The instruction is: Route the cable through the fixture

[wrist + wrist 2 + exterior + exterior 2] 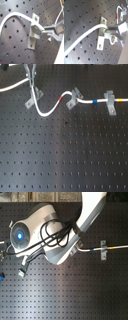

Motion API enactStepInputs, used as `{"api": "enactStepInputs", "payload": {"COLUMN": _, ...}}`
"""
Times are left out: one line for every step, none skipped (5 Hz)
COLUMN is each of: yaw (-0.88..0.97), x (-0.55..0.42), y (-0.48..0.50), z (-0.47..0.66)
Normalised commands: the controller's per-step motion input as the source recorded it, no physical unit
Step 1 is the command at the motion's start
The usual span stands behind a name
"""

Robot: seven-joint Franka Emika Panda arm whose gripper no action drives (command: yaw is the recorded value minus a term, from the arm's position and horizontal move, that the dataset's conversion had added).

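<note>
The cable (17, 15) is pinched in the closed hand (47, 31) right at the fixture (33, 35) — its free length trailing away across the worktop (15, 42), not yet clearly seated between the prongs.

Perforated black board (65, 159), two other clips (110, 103)

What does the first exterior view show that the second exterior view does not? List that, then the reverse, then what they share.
Only the first exterior view: the fixture with the cable at it, the cable's slack loop, its red band, and the whole of the middle clip.

Only the second exterior view: the arm from above, with black hoses. It hides most of that stretch.

Both: the broad clip, the blue and yellow bands on either side of it, and the black perforated board.
</note>
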Motion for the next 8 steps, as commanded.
{"api": "enactStepInputs", "payload": {"yaw": 0.0, "x": -0.004, "y": -0.001, "z": 0.04}}
{"api": "enactStepInputs", "payload": {"yaw": -0.04, "x": -0.134, "y": -0.036, "z": 0.16}}
{"api": "enactStepInputs", "payload": {"yaw": -0.21, "x": -0.235, "y": -0.064, "z": 0.27}}
{"api": "enactStepInputs", "payload": {"yaw": -0.17, "x": -0.242, "y": -0.078, "z": 0.18}}
{"api": "enactStepInputs", "payload": {"yaw": -0.22, "x": -0.247, "y": -0.078, "z": 0.14}}
{"api": "enactStepInputs", "payload": {"yaw": -0.31, "x": -0.204, "y": -0.086, "z": 0.15}}
{"api": "enactStepInputs", "payload": {"yaw": -0.13, "x": -0.145, "y": -0.059, "z": 0.09}}
{"api": "enactStepInputs", "payload": {"yaw": -0.01, "x": -0.089, "y": -0.05, "z": 0.02}}
